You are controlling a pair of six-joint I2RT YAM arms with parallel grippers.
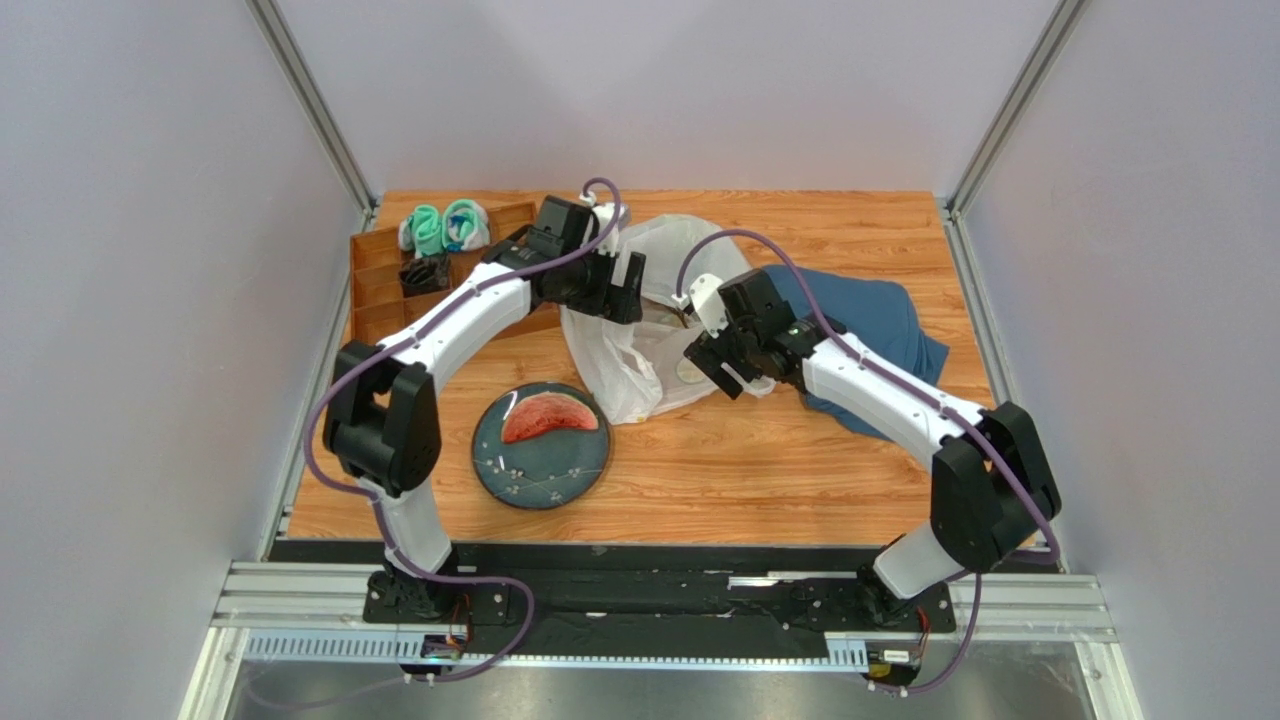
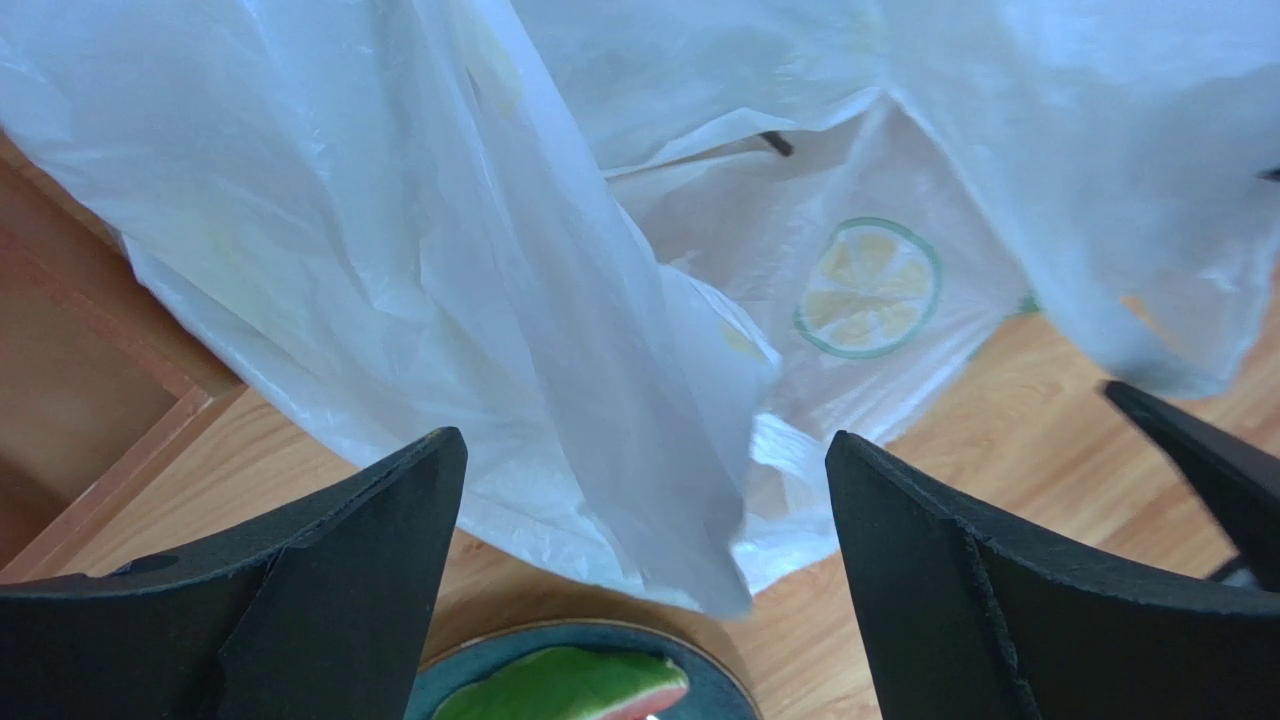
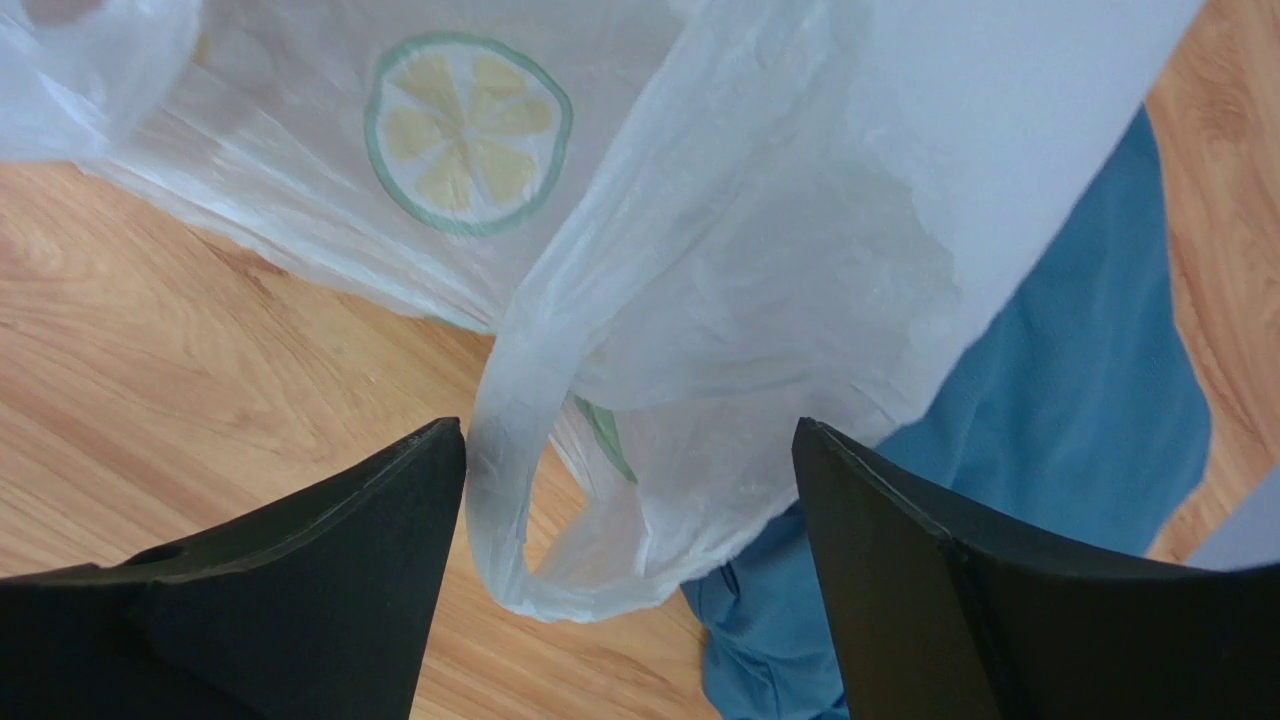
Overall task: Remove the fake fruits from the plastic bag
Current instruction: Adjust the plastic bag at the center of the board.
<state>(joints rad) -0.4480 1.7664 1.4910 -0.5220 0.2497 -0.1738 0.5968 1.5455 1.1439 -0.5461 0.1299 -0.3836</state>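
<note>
— Closest to us, what do you see?

— The metal rail point(image 1: 661, 608) with both arms bolted to it. Just beyond, left of centre on the table point(image 1: 781, 465), there's a dark plate point(image 1: 519, 473) with the red watermelon slice point(image 1: 549, 416) lying on it, apart from everything else.

— And the plastic bag?

— The plastic bag point(image 1: 639, 375) is farther back, about mid-table, crumpled and white, with a lemon slice print point(image 2: 867, 287) showing. Its right side lies against a blue cloth point(image 1: 887, 323). Through the film I can't tell what is inside.

— The grippers?

— The left gripper point(image 1: 619, 285) hangs over the bag's far left part with its jaws spread wide. A fold of film hangs between the fingers, nothing pinched. The right gripper point(image 1: 718, 360) is at the bag's near right edge, jaws also well apart. One handle loop point(image 3: 504, 495) dangles between them, just beside one finger, not clamped.

— Anything else?

— A wooden tray point(image 1: 376, 285) sits at the far left, with teal-and-white items point(image 1: 443, 225) in its far compartment.
</note>
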